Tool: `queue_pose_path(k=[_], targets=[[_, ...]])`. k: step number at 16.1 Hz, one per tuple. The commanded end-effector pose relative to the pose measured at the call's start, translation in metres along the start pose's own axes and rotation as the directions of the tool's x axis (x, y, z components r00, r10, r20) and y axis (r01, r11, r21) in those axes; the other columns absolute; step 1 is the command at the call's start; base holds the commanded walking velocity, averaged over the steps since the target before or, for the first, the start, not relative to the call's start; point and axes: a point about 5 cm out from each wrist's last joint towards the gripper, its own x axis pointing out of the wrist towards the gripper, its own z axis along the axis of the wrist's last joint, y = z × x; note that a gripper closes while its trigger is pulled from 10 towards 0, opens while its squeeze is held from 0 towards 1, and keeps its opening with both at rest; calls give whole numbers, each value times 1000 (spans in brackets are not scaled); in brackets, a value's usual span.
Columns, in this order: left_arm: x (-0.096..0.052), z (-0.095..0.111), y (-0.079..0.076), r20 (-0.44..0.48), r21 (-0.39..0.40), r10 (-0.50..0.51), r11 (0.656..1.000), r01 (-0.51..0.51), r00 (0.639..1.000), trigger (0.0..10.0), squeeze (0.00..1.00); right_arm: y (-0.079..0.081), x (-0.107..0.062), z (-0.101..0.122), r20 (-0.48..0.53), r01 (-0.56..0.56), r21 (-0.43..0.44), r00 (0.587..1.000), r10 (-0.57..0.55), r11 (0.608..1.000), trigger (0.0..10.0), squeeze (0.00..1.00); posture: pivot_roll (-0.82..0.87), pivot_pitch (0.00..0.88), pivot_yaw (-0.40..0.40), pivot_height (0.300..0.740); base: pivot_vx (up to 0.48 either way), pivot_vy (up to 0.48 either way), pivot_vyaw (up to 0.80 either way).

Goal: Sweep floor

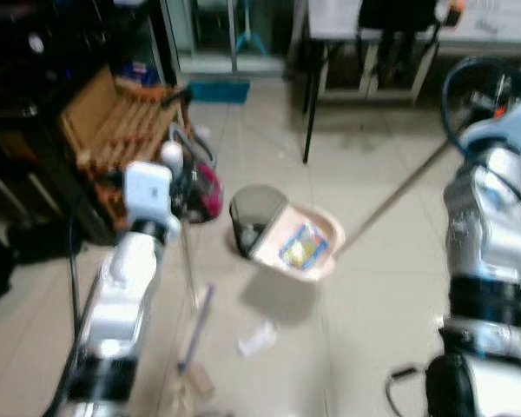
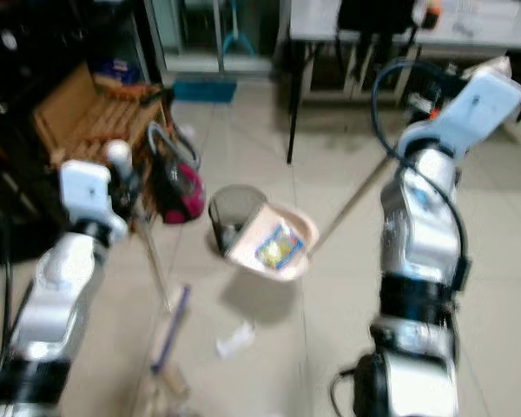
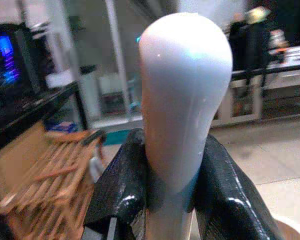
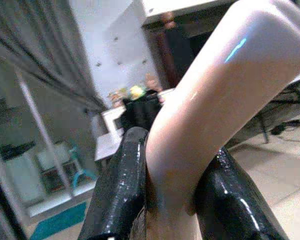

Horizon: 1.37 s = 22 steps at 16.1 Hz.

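Pink dustpan point(image 1: 302, 245), yellow litter point(image 1: 300, 247); white broom handle point(image 3: 182, 100); black bin point(image 1: 253, 213).

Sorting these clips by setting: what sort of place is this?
Probably an office or workroom: tiled floor, desk with dark legs, glass doors, a bin beside a tipped dustpan.

Soft, blurred light all round

My head views smear throughout; the dustpan point(image 1: 297, 246) throws a dull shadow on the pale tiles just below it, and left of it the corner sinks into black. My wrist views blur behind the glossy broom and dustpan handles, which carry cyan glints.
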Motion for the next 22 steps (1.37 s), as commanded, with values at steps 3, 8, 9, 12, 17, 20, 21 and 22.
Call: queue_pose_path(k=[3, 8, 9, 12, 17, 20, 21, 22], targets=[[3, 9, -6, 40, 16, 0, 1000, 0, 999, 10000, 0, 4, 3, 12, 63, -17, 38, 998, 15, 999, 10000, 0, -43, 0, 3, 740, 419, 0, 0], [-1, 5, -7, 23, 28, -6, 1000, 5, 1000, 10000, 0, 0, 2, 8, 49, 14, 50, 999, -16, 999, 10000, 0, -34, 0, -3, 740, 418, 0, 0], [-1, 6, -6, 24, 28, -3, 1000, 3, 1000, 10000, 0, 0, 2, 8, 44, 15, 57, 999, -18, 998, 10000, 0, -32, 0, -6, 740, 416, 0, 0], [-4, 4, -3, 16, 14, 26, 1000, -27, 1000, 10000, 0, 3, 4, 7, 37, 9, 75, 999, -12, 997, 10000, 0, -30, 0, -11, 740, 419, 0, -754], [-3, 3, 1, 9, -20, 58, 998, -58, 998, 10000, 0, 8, 5, 9, 61, -19, 71, 998, 15, 997, 10000, 0, -33, 0, -13, 740, 418, 0, 0], [-4, 3, 2, 10, -19, 64, 998, -64, 998, 10000, 0, 9, 6, 8, 60, -18, 33, 998, 16, 999, 10000, 0, -27, 0, -15, 740, 417, 0, 0], [-4, 3, 2, 11, -19, 64, 998, -64, 998, 10000, 0, 9, 6, 7, 61, -19, 18, 998, 18, 1000, 10000, 0, -26, 0, -15, 740, 416, 0, 0], [-3, 4, 2, 11, -19, 63, 998, -63, 998, 10000, 0, 9, 5, 7, 61, -17, 4, 998, 17, 1000, 10000, 0, -26, 0, -13, 740, 420, 0, 469]])
